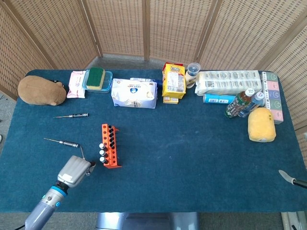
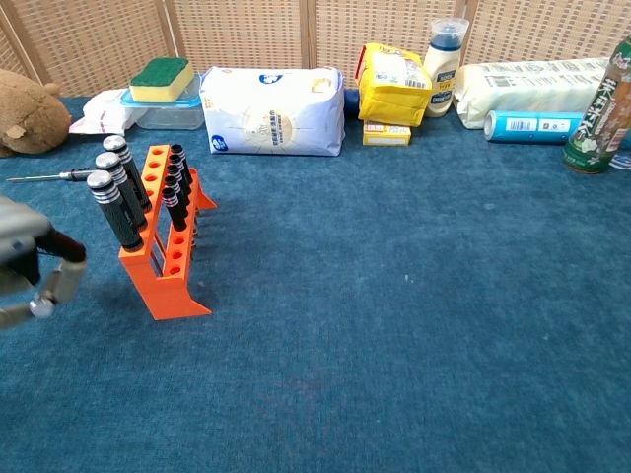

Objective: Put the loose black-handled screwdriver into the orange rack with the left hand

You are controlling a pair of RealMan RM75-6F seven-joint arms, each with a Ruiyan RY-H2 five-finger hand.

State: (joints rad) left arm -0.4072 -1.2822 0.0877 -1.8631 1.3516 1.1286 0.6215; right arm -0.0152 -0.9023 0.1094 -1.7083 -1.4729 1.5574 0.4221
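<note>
The orange rack point(image 1: 111, 146) stands on the blue cloth at front left, with several black-handled screwdrivers upright in it; in the chest view the rack point(image 2: 170, 258) is at the left. My left hand point(image 1: 73, 170) is just left of the rack's near end and grips a screwdriver. Its thin shaft point(image 1: 82, 153) sticks up out of the hand, and the handle is mostly hidden. At the chest view's left edge the left hand point(image 2: 28, 264) hangs above the cloth. Only a grey tip of my right hand point(image 1: 288, 177) shows at the far right edge.
Two more screwdrivers lie loose left of the rack, one nearer point(image 1: 63, 142) and one farther back point(image 1: 72, 115). A brown plush toy point(image 1: 41, 90) sits at the back left. Boxes, packets and bottles line the back, with a yellow plush toy at the right.
</note>
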